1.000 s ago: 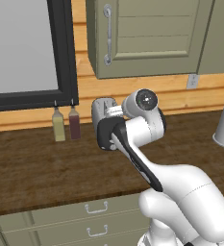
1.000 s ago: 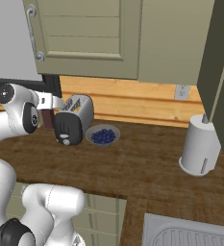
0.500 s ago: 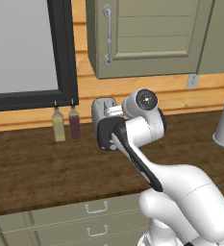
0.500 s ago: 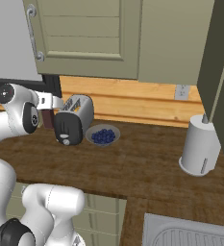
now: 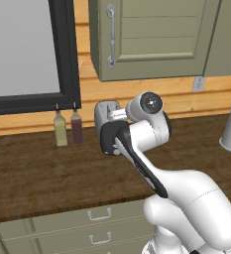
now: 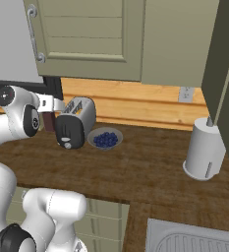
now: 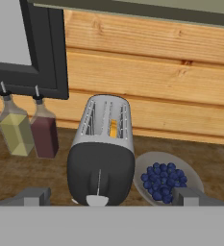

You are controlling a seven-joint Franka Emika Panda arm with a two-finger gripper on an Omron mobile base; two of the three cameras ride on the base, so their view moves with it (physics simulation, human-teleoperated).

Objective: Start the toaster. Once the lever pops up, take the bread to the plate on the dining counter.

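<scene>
The silver toaster (image 7: 103, 144) stands on the wooden worktop against the plank wall, its black end panel (image 7: 101, 173) facing me. At the low end of the panel's thin vertical slot sits a whitish tab, the lever (image 7: 97, 201). A golden edge of the bread (image 7: 113, 129) shows inside the right slot. My gripper (image 7: 112, 197) is open just in front of the panel, one fingertip on each side and well apart, holding nothing. From the right base view the toaster (image 6: 79, 118) sits right beside my hand. The plate and the dining counter are out of view.
Two small bottles (image 7: 29, 129) stand left of the toaster under a black window frame. A grey bowl of blueberries (image 6: 105, 139) sits to its right. Further right are a white cylinder (image 6: 204, 155) and a sink (image 6: 194, 238). Wall cabinets (image 6: 91, 39) hang overhead.
</scene>
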